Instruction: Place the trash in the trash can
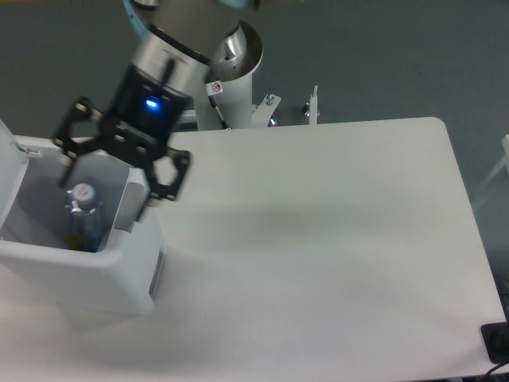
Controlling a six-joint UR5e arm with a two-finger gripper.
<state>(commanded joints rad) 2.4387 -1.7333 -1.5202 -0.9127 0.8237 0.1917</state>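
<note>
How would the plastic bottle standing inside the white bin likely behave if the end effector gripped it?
The bottle looks like thin clear plastic, so it is probably light and may dent under a squeeze. Its round body could slip or roll if released on the table. Inside the trash can it seems propped upright.

Arm [184, 32] built from silver-grey cylindrical segments, with a pale blue joint cap at the upper edge of view. Wrist section dark, almost black, bearing one small lit blue indicator [151, 103]. Gripper [105, 191] matte black, formed of two open-frame linkage fingers [165, 177] with angular cut-outs. White cylindrical mounting column [232, 87] at the far table edge, marked with a small red-and-white label [215, 87] and a thin dark cable running down its side.
</note>
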